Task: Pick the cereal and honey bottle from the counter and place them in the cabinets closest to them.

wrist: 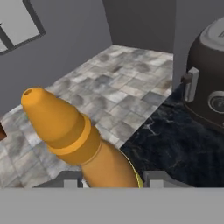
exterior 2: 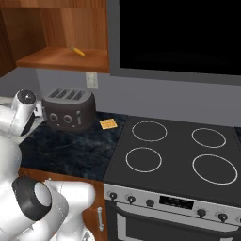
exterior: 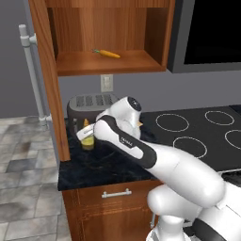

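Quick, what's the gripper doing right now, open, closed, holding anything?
Gripper: closed on the honey bottle, jaws on either side of its body, above the counter edge.

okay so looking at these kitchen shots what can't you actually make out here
- Gripper: left base view, the arm's forearm covers it; whether its fingers press the honey bottle can't be told.
- Honey bottle's base: hand view, cut off at the bottom.
- Toaster: hand view, cropped by the right edge.

Glossy marbled stone counter (exterior: 101, 165)
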